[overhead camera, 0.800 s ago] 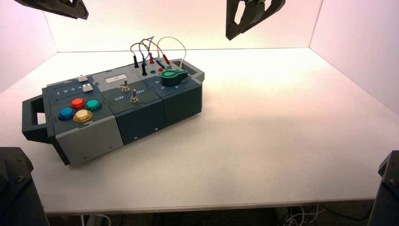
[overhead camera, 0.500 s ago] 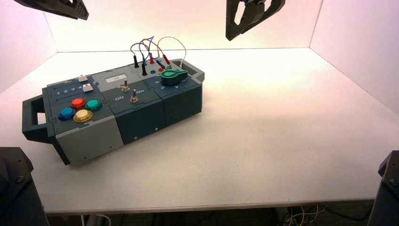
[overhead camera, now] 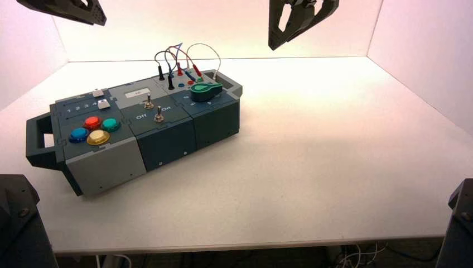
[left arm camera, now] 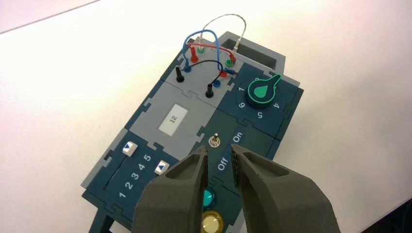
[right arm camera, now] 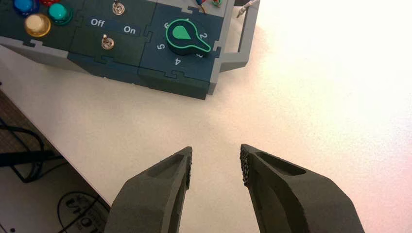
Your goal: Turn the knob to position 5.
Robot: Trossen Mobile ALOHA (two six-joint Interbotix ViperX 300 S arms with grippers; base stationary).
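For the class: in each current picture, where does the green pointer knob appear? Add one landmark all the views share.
High view: the knob is left of the picture's centre, a little above mid-height.
Left wrist view: upper right of centre, near the picture's top edge.
Right wrist view: near the top edge, slightly left of centre.
Shared landmark: the yellow button, partly hidden behind the left gripper in the left wrist view.

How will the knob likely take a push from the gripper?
The knob will probably turn in place rather than slide, since it sits inside a ring of numbers on the box. Its tapered tip sticks out sideways, so pushing there should give good leverage. The rounded body looks smooth and may slip in a loose pinch.
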